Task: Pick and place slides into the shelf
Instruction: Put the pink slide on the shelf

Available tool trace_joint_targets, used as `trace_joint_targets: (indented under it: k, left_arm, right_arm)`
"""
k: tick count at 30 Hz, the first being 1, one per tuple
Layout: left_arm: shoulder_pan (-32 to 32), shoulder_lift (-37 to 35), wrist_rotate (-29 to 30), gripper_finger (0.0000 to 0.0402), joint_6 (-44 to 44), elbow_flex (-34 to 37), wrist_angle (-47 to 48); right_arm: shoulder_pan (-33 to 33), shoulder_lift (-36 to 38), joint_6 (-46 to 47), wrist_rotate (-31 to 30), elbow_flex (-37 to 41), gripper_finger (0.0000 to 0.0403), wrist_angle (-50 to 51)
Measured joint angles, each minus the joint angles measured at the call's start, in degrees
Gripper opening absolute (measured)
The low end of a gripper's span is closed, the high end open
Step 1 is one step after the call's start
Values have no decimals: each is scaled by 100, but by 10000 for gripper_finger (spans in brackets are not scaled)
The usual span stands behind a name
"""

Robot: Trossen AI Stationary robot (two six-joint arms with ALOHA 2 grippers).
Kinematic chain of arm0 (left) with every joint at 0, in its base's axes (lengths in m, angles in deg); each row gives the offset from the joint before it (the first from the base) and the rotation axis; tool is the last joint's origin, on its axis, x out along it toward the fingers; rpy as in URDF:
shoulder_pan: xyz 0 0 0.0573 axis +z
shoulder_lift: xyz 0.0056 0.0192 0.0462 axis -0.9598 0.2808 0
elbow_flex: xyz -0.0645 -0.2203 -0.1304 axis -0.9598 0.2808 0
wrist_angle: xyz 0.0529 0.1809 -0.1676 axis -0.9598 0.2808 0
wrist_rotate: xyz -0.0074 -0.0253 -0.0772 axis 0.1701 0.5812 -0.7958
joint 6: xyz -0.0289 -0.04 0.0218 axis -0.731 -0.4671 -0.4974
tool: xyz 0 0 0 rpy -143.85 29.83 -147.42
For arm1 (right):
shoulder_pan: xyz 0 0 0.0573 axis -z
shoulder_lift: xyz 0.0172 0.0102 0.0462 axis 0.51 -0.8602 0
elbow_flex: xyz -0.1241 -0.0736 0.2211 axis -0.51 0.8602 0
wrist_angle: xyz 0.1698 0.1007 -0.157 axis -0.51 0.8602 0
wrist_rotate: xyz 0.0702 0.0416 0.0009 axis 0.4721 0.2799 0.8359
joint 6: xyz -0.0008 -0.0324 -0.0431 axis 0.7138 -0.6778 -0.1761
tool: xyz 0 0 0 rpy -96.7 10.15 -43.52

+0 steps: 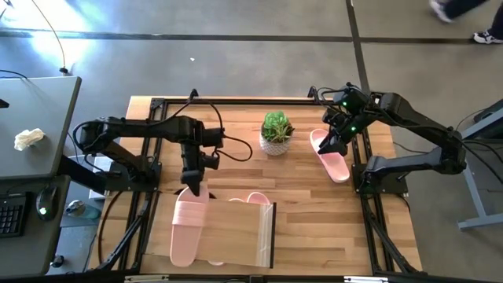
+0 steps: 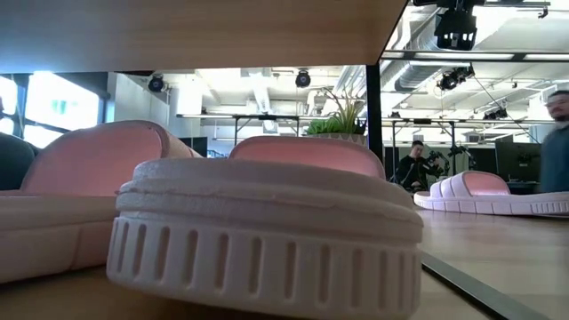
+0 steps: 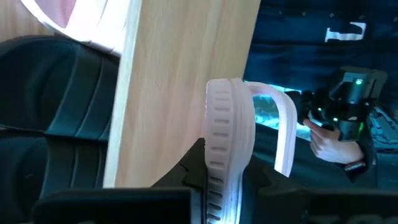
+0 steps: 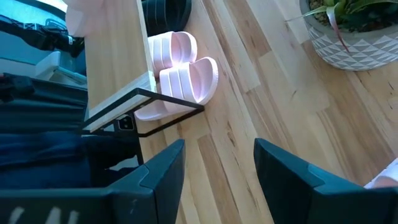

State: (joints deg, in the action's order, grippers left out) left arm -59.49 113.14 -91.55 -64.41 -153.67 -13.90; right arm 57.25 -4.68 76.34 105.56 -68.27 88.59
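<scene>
While gripped (left tool point(image 1: 191, 189)) — pink slide point(image 1: 187, 228)

Light pink slide point(image 1: 189, 228) at lower left of the high view, its edge ribbed in vertical grooves. Pale wood-grain shelf point(image 1: 240, 234) with a dark side edge. Another pink slide point(image 1: 332, 159) at right centre. Striped light-wood counter point(image 1: 302, 228), black frame. Green-leaved plant point(image 1: 276, 126) in a white pot point(image 4: 357, 40) with grey triangle lines.

The table point(image 1: 314, 228) carries the shelf point(image 1: 236, 232), a potted plant point(image 1: 276, 132) and several pink slides point(image 1: 332, 157). Another pink slide point(image 1: 189, 228) is held over the shelf top.
</scene>
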Motion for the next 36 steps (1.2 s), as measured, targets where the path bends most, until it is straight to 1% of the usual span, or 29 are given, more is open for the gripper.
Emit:
trace_joint_targets:
  k: [5, 9, 15, 32, 36]
  left_arm:
    - [0, 0, 232, 55, -2, 13, -49]
    - [0, 0, 355, 67, -1, 13, -51]
    - [0, 0, 632, 70, -6, 13, -27]
    - [0, 0, 1032, 72, -303, 13, 14]
    - [0, 0, 1119, 72, -333, 13, 17]
  right_arm:
    - [0, 0, 2, -57, 0, 181, 0]
    - [0, 0, 6, -66, 0, 181, 0]
    - [-1, 2, 15, -70, 0, 181, -1]
    - [0, 0, 51, -130, 0, 181, -4]
    - [0, 0, 45, -280, 0, 181, -4]
